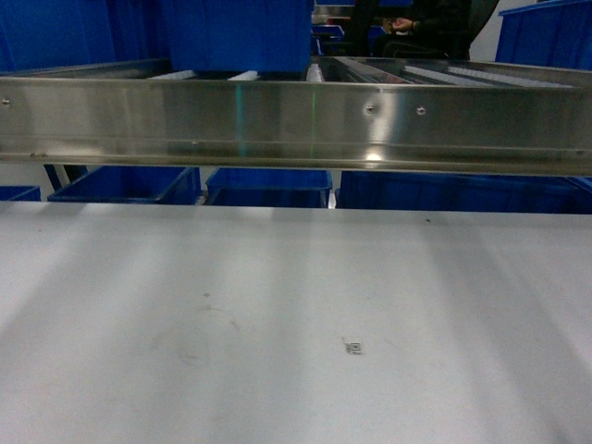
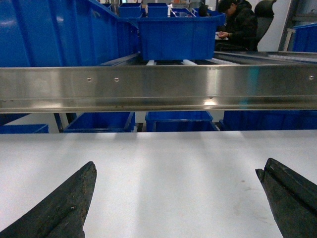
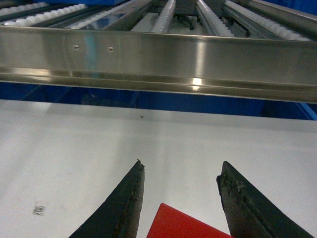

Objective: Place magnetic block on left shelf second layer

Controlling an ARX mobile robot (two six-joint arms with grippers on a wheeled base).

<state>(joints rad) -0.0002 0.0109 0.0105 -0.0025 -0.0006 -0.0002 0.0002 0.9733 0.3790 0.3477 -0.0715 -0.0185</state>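
My right claw (image 3: 181,191) stands half open with the red magnetic block (image 3: 185,225) low between its fingers; grip unclear. My left claw (image 2: 176,191) gapes wide, empty. Ahead and above runs the steel beam (image 3: 158,62), roller rails (image 3: 166,15) behind it.

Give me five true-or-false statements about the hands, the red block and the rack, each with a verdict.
1. The magnetic block sits between the right hand's fingers. True.
2. The left hand holds a blue crate. False: it is open and empty.
3. A blue tote stands on the roller rails. True.
4. The block already lies on the rack. False: it is at the right hand, over the white table.
5. A steel beam spans the head view. True.
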